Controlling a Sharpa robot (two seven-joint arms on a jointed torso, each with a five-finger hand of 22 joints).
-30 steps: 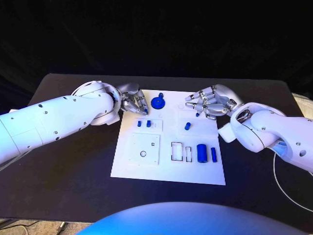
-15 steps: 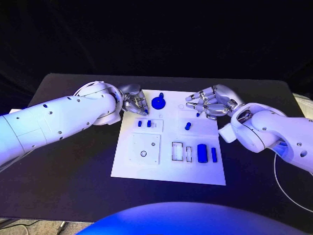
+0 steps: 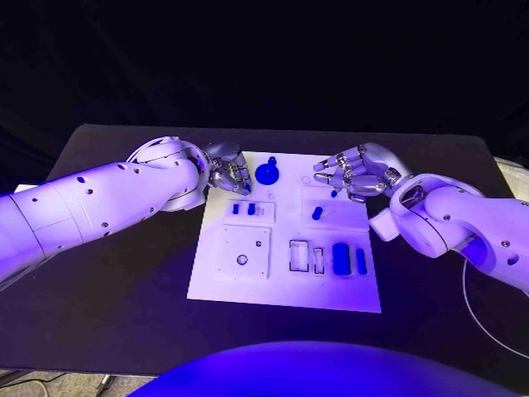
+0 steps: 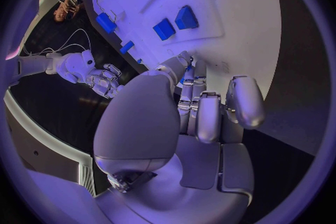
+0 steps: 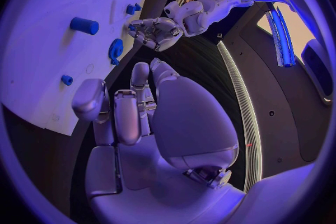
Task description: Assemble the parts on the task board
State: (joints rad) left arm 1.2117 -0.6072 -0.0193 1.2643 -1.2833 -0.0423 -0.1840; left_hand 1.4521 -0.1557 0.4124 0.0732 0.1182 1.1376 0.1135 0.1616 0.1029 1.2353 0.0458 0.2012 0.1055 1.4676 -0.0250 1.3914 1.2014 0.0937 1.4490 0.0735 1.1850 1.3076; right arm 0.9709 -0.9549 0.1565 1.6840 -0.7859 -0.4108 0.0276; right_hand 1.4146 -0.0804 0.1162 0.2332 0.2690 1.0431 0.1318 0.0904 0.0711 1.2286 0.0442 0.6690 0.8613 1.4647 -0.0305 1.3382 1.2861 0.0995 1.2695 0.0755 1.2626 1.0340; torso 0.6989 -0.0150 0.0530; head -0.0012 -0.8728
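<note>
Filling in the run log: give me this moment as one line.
left hand: closed on small blue piece, over task board far-left corner | right hand: open, over far-right edge | gear part: on board between hands, untouched

Lighting is moody here: everything past my bench (image 3: 121, 289) is basically black, while a violet-blue glow washes over my arms and the task board (image 3: 283, 289), which is the brightest thing from the head view. My left robot hand (image 3: 226, 171) and right robot hand (image 3: 354, 174) catch small shiny highlights on the silver, and both wrist views are heavy fisheye, so the board edges bend hard and fade into a dark ring at the rim. From the right wrist there's a glaring bright strip (image 5: 280, 28) off to one side.
</note>
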